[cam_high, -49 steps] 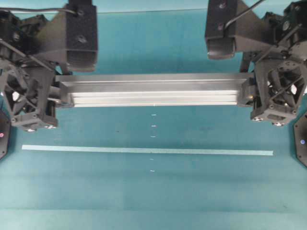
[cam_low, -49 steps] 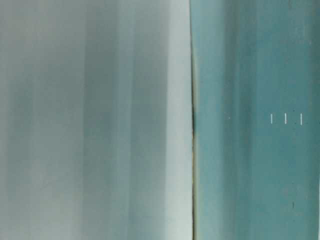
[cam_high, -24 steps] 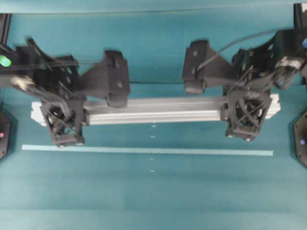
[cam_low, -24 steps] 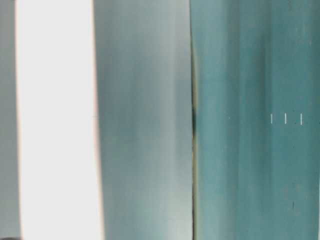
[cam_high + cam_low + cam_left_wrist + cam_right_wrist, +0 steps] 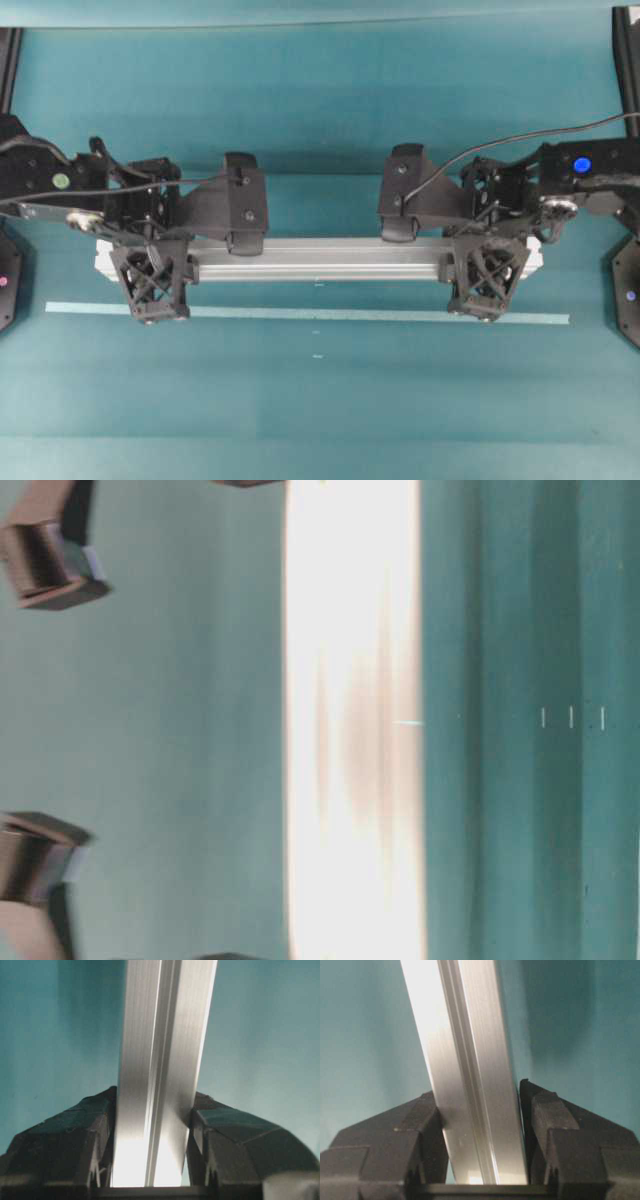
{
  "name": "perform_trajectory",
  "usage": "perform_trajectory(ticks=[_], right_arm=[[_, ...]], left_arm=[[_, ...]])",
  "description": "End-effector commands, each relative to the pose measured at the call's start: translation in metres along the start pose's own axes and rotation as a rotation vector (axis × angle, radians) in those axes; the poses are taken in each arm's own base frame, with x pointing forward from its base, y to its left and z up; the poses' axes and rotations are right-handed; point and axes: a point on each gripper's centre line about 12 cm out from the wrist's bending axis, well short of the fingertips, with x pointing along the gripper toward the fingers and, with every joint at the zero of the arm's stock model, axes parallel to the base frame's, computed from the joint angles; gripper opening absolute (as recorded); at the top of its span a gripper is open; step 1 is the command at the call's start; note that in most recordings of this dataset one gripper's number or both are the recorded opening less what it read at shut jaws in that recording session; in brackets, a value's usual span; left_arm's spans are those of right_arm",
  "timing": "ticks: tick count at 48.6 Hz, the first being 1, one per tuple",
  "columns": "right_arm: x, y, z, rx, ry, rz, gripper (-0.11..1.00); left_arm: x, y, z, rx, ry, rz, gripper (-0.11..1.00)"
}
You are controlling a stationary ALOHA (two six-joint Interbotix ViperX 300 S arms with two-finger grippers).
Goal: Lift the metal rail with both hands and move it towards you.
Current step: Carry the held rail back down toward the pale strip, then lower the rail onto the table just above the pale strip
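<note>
The metal rail (image 5: pixel 320 260) is a long silver grooved bar lying crosswise over the teal table. My left gripper (image 5: pixel 155 266) is shut on it near its left end and my right gripper (image 5: pixel 487 262) near its right end. In the left wrist view the rail (image 5: pixel 160 1035) runs away between the black fingers (image 5: pixel 75 1130), which press on both its sides. The right wrist view shows the same hold, with the rail (image 5: pixel 465 1055) between the fingers (image 5: pixel 570 1130). At table level the rail (image 5: pixel 350 720) is a bright overexposed band. Whether it touches the table I cannot tell.
A thin pale tape strip (image 5: pixel 310 314) lies on the teal table (image 5: pixel 320 420) just in front of the rail, under the near fingers' tips. Small white tick marks (image 5: pixel 316 356) run along the table's middle. Black arm bases (image 5: pixel 628 300) stand at both side edges.
Both grippers, still shut on the rail, have carried it toward the front edge and down away from the overhead camera. It is now close to the tape strip.
</note>
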Motion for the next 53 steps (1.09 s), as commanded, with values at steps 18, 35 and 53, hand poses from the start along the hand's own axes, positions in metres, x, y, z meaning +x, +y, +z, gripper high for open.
perform_trajectory(ticks=[18, 35, 53], right_arm=[[0.051, 0.002, -0.011, -0.017, 0.045, -0.015, 0.43], [0.077, 0.006, -0.019, -0.033, 0.038, -0.017, 0.43], [0.087, 0.008, -0.017, -0.040, 0.033, -0.018, 0.42]], left_arm=[[0.047, 0.006, -0.001, -0.040, -0.008, 0.003, 0.30], [0.071, -0.001, -0.003, -0.030, 0.037, 0.003, 0.30], [0.076, -0.004, -0.007, -0.053, 0.031, -0.001, 0.30]])
